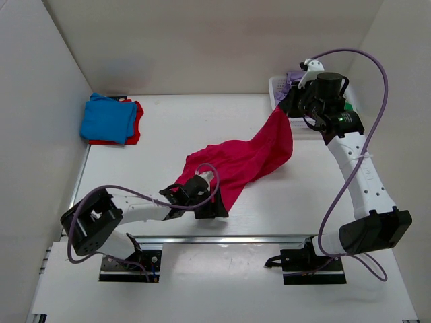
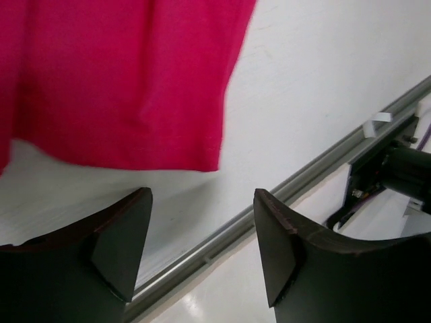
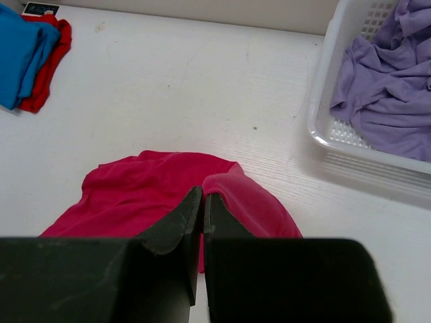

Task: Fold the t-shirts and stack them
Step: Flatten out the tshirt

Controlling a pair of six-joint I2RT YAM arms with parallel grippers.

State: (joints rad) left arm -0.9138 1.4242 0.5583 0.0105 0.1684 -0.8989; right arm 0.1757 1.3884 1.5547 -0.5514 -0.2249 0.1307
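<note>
Logging largest first: worktop [image 1: 202, 128], white, smooth, faint grain. Crimson-pink t-shirt [image 1: 249, 158], soft knit, drawn out in a long diagonal band from beside the basket down to mid-worktop. (KM)

Upper end? (RL)

Pinched in the right pincer [image 3: 203, 198]. Its dark fingers are pressed together on a fold of the cloth, raised off the worktop. The lower part lies flat, with a straight stitched hem. (KM)

Basket? (RL)

White plastic basket [image 3: 323, 114], latticed walls, far right corner. Lavender t-shirt [image 3: 384, 101] crumpled inside it. (KM)

Far left corner: blue t-shirt [image 1: 106, 120], folded roughly square, lying on the red t-shirt [image 1: 136, 128], whose edge shows along its right side. (RL)

Left pincer [image 2: 202, 232]: black wedge-shaped fingers spread wide, nothing between them. The crimson-pink hem lies just ahead of the tips; cannot tell whether they touch. (KM)

Labels? (RL)

One small dark tag [image 3: 40, 9] on the worktop beside the folded pair. Print too small to read. (KM)
</note>
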